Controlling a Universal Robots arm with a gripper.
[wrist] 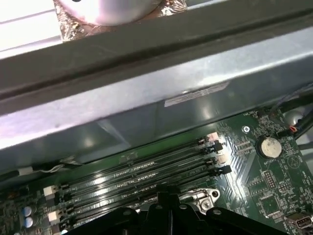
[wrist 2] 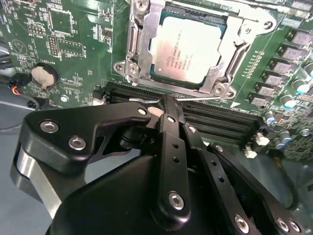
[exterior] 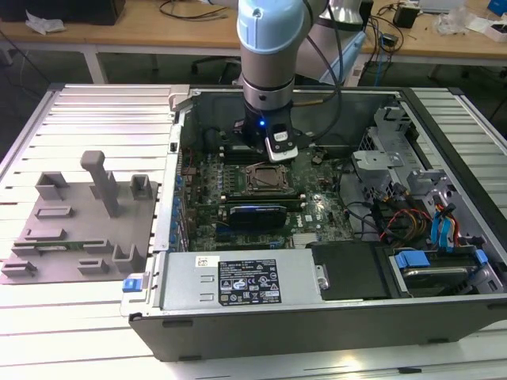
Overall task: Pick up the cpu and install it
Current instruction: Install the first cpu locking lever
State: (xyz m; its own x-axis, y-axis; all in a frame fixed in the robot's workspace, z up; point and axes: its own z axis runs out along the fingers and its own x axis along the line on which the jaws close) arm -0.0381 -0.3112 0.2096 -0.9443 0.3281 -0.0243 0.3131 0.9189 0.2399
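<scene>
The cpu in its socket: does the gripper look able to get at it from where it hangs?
Probably not. The cpu lies face up in the socket, its frame closed over its edges, and the gripper hangs close beside it, over the memory slots.

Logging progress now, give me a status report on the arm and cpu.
Gripper shut, empty, above memory slots. Cpu seated in socket. Closed frame in the way.
</scene>
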